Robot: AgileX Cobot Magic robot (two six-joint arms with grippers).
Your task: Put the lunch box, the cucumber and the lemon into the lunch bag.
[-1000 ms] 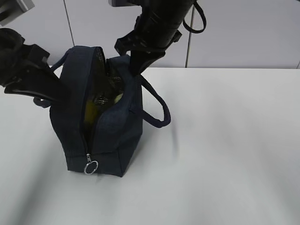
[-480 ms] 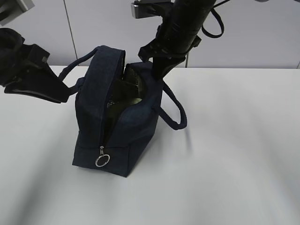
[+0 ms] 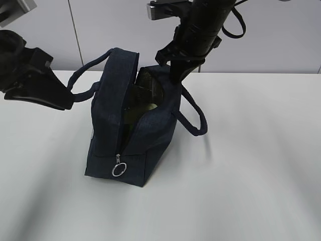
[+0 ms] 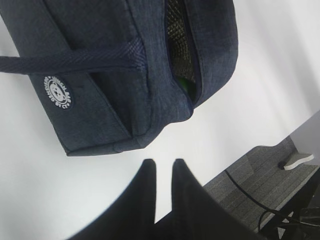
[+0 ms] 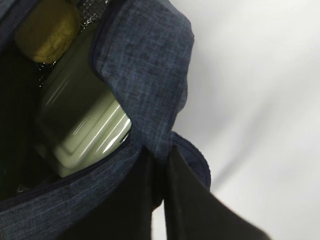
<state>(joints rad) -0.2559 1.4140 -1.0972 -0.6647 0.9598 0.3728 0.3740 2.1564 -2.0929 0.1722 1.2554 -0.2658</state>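
Lunch bag [image 3: 131, 135] sits upright on the table [image 3: 251, 165], soft fabric, loaded so probably bottom-heavy; rim or handles look like the best hold. Right gripper [image 5: 159, 167] is clenched on the bag's rim. Left gripper [image 4: 164, 167] has nearly closed jaws with nothing visible between them, clear of the bag. Lunch box [image 5: 82, 127] stiff, lemon [image 5: 47, 32] firm, both inside; cucumber [image 4: 184, 85] barely shows. Versus a second ago the bag has slid right and the mouth has narrowed.
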